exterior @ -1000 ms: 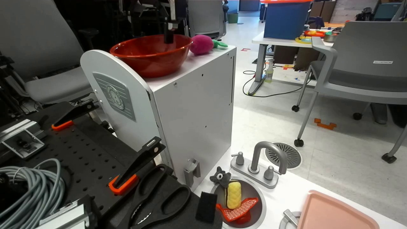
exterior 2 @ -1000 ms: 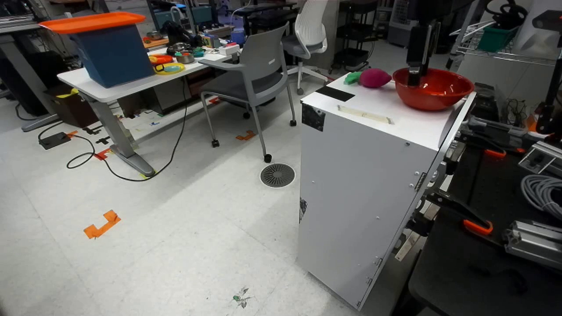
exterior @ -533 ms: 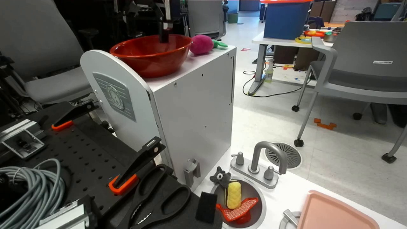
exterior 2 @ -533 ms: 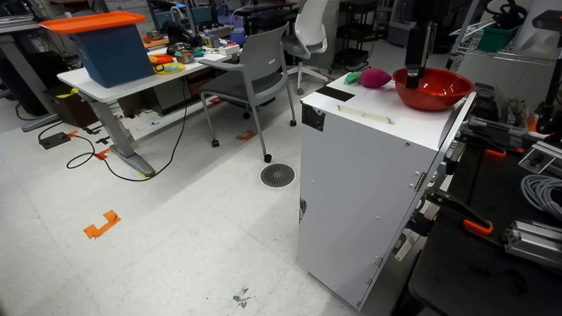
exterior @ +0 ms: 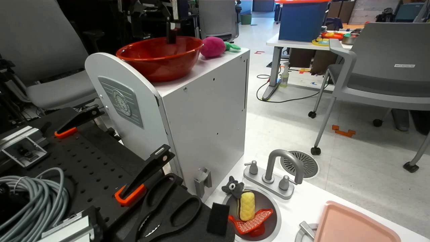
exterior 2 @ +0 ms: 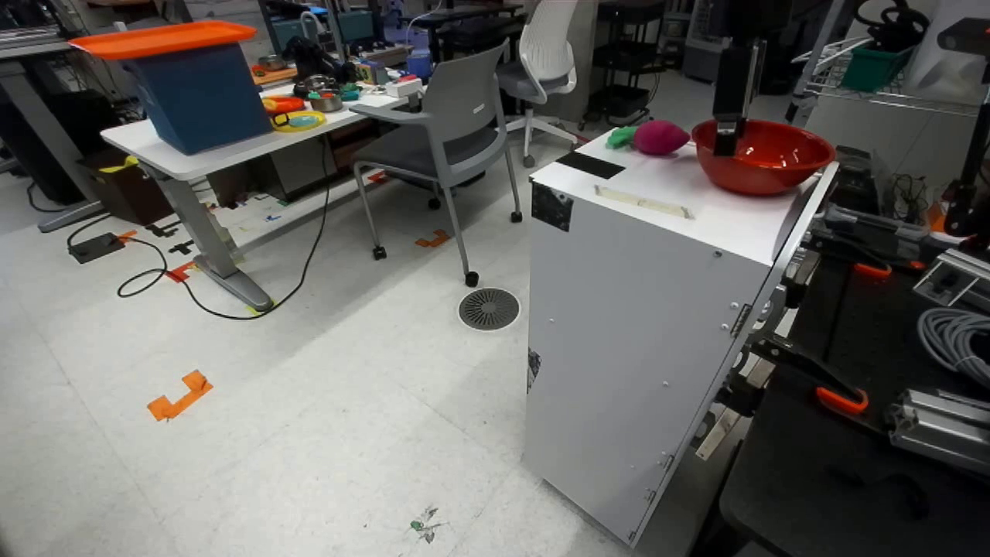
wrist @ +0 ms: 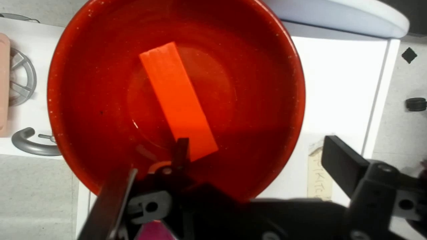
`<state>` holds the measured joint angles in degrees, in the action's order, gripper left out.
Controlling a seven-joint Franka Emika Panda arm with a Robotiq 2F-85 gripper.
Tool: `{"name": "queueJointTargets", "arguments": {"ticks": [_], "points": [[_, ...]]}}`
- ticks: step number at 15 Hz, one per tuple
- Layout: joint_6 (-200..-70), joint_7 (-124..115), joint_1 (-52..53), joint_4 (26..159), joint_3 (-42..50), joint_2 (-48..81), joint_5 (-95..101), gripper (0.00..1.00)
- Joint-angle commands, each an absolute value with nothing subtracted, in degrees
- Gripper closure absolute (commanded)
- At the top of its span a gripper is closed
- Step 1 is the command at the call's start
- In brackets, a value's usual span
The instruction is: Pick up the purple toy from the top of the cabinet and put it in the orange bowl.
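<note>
Gripper [wrist: 258, 150] spread wide, holding nothing; in the wrist view one fingertip shows over the orange bowl [wrist: 260, 66], the other past its rim, height unclear. Purple toy [exterior: 213, 47] lies on top of the cabinet [exterior: 205, 114] just beside the bowl, green end toward the cabinet corner above the counter [exterior: 295, 211] far corner in an exterior view. Bowl at the cabinet's door edge, orange rectangular piece [wrist: 180, 100] inside.

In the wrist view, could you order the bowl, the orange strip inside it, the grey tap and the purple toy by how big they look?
1. Bowl
2. Orange strip
3. Grey tap
Purple toy: not ranked, since only a patch of it shows.
</note>
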<state>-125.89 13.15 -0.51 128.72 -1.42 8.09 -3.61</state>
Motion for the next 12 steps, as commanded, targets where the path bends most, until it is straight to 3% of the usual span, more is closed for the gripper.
{"name": "queueJointTargets", "arguments": {"ticks": [1, 12], "points": [[-124.6, 12.1, -0.4, 129.9, -1.1, 4.6, -2.1, 0.0], [-122.7, 3.3, 1.4, 134.7, -2.5, -9.0, 2.7, 0.0]]}}
